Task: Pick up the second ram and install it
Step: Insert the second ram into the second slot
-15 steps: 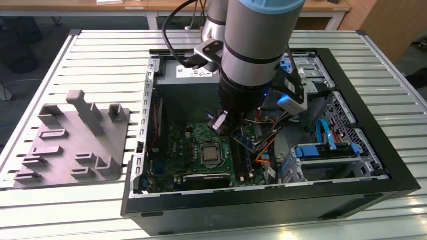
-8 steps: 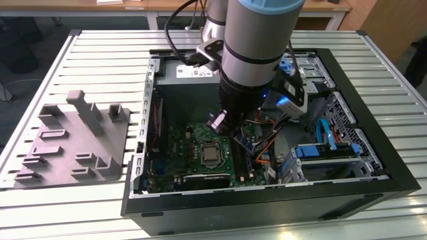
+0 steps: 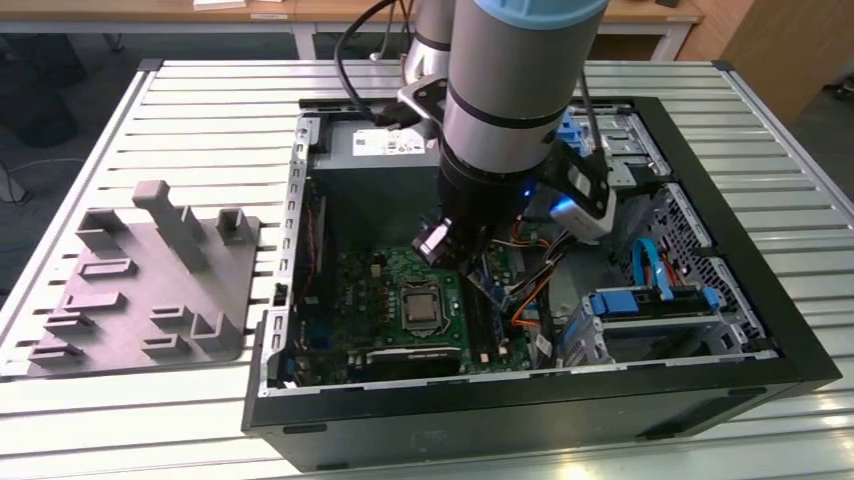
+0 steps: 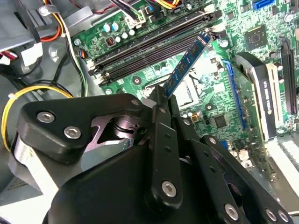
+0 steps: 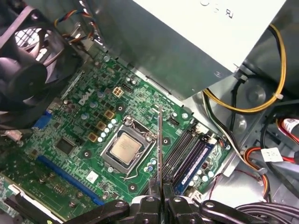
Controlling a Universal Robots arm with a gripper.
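Note:
The second ram (image 4: 186, 61), a thin blue-black stick, is clamped between my gripper's (image 4: 161, 95) black fingers (image 4: 159, 121). In the first wrist view the ram (image 5: 160, 149) shows edge-on, rising from the shut gripper (image 5: 160, 199). It hangs above the green motherboard (image 5: 84, 121), between the CPU socket (image 5: 124, 150) and the long black memory slots (image 5: 184, 151), a little to the side of the slots. One slot holds a blue stick (image 5: 196, 163). In the exterior view the gripper (image 3: 447, 248) reaches down into the open case over the board.
The grey power-supply box (image 5: 187, 51) and bundled cables (image 5: 243, 102) crowd the slots on one side, and a black fan (image 5: 32, 60) sits beyond the socket. Case walls (image 3: 534, 400) surround the arm. A grey fixture tray (image 3: 147, 280) lies at the exterior view's left.

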